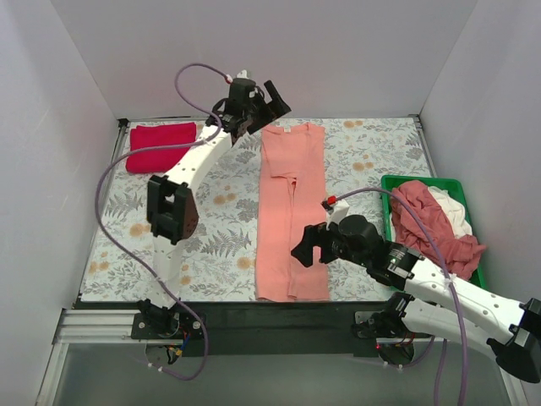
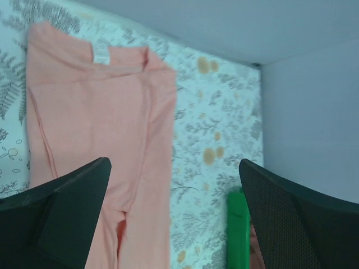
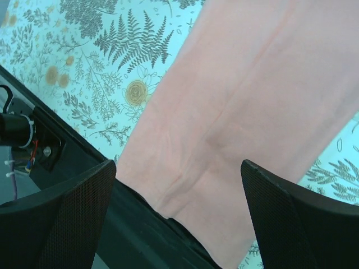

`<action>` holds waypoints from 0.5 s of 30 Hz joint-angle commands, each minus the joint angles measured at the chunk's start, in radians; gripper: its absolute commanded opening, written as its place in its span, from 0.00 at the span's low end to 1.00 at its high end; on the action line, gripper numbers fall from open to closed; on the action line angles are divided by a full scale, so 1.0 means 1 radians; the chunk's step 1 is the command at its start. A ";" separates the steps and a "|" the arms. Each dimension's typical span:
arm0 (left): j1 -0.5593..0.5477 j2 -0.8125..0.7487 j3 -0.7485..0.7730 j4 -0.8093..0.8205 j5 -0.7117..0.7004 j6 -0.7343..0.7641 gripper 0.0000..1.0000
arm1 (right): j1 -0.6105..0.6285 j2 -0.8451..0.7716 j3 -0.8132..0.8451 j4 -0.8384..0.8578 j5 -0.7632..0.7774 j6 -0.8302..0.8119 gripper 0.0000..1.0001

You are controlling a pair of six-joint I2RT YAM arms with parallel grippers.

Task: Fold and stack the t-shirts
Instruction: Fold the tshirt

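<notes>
peach t-shirt [image 1: 292, 211] flat in long folded strip; left gripper [image 1: 269, 103], right gripper [image 1: 309, 248] both spread, empty.

Left end effector [image 1: 277, 100] and right end effector [image 1: 311, 252] gape wide.

Peach t-shirt [image 1: 292, 211]: soft matt cloth, faintly creased. Green bin [image 1: 387, 199]: smooth plastic. Right claw fingers [image 3: 56, 224]: black, matt, fine-dimpled.

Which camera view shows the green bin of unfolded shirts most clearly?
The top external view: most of the green bin shows at the right, with clothes piled inside. The left wrist view catches only a strip of its wall. The right wrist view misses it.
</notes>
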 commanded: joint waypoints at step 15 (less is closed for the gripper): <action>-0.367 -1.065 -1.239 -0.132 -0.100 -0.202 0.98 | -0.008 -0.121 -0.157 -0.214 0.008 0.155 0.98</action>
